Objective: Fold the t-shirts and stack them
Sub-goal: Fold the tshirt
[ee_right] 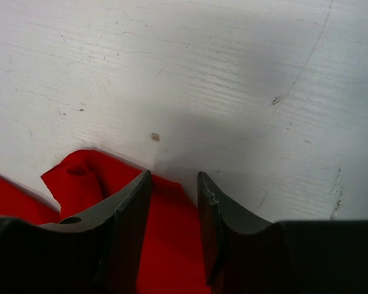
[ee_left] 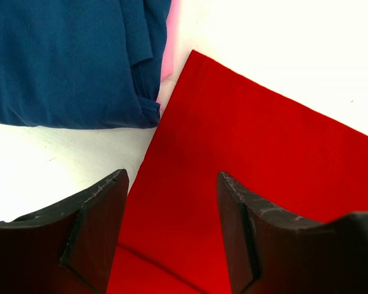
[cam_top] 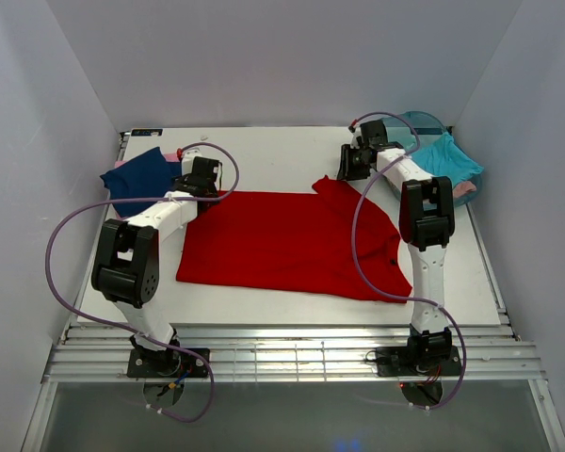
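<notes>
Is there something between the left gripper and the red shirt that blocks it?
Nothing visible. The open left gripper hangs directly over the red shirt's edge; the navy shirt lies off to one side.

The white table carries a red t-shirt spread flat mid-surface, a folded navy t-shirt far left, a teal plastic tub far right.

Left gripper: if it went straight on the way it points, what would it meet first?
Probably the red shirt: its edge lies right in the gap between the left gripper's open fingers. The navy shirt sits off to one side. Depth to the cloth is unclear.
</notes>
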Controlling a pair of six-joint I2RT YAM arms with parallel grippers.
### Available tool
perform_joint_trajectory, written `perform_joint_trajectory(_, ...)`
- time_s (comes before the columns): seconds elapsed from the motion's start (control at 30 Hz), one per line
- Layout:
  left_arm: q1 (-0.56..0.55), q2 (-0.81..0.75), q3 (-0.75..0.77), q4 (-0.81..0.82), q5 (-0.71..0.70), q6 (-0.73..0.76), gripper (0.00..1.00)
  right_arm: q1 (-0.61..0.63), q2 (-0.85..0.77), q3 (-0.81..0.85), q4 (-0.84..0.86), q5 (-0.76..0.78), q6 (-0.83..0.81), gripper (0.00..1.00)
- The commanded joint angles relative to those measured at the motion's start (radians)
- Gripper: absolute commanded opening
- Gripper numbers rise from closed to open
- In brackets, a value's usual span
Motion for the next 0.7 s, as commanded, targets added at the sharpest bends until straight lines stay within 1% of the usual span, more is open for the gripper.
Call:
perform_joint_trajectory(0.0, 0.006, -0.038, 0.019, 0.025, -0.001, 0.007, 0.7, 0.0, -0.024, -0.044, -0.029, -0.009, -0.011, 0.42)
perform_joint_trajectory(0.3, 0.008, -0.037, 0.005, 0.029, -0.005, -0.006, 0.7, 0.0, -0.056, -0.087, -0.018, -0.061, 0.012, 0.41)
perform_joint_trajectory(0.37, 0.008, -0.038, 0.005, 0.029, -0.005, -0.008, 0.7, 0.003, -0.062, -0.094, -0.012, -0.066, 0.014, 0.37)
perform_joint_trajectory(0.43, 0.008, -0.035, 0.005, 0.029, -0.004, -0.011, 0.7, 0.003, -0.062, -0.094, -0.01, -0.069, 0.014, 0.29)
perform_joint_trajectory(0.47, 0.008, -0.037, 0.005, 0.029, -0.005, -0.011, 0.69, 0.003, -0.058, -0.09, -0.013, -0.075, 0.014, 0.18)
perform_joint_trajectory(0.5, 0.008, -0.034, 0.005, 0.031, -0.005, -0.011, 0.69, 0.003, -0.055, -0.087, -0.017, -0.078, 0.012, 0.11)
perform_joint_trajectory(0.53, 0.009, -0.034, 0.005, 0.031, -0.005, -0.011, 0.7, 0.003, -0.055, -0.085, -0.014, -0.078, 0.012, 0.08)
perform_joint_trajectory(0.63, 0.009, -0.029, 0.005, 0.031, -0.01, -0.01, 0.7, 0.003, -0.068, -0.08, -0.001, -0.052, 0.017, 0.08)
perform_joint_trajectory(0.67, 0.009, -0.029, 0.004, 0.029, -0.01, -0.011, 0.7, 0.003, -0.076, -0.073, 0.008, -0.022, 0.018, 0.08)
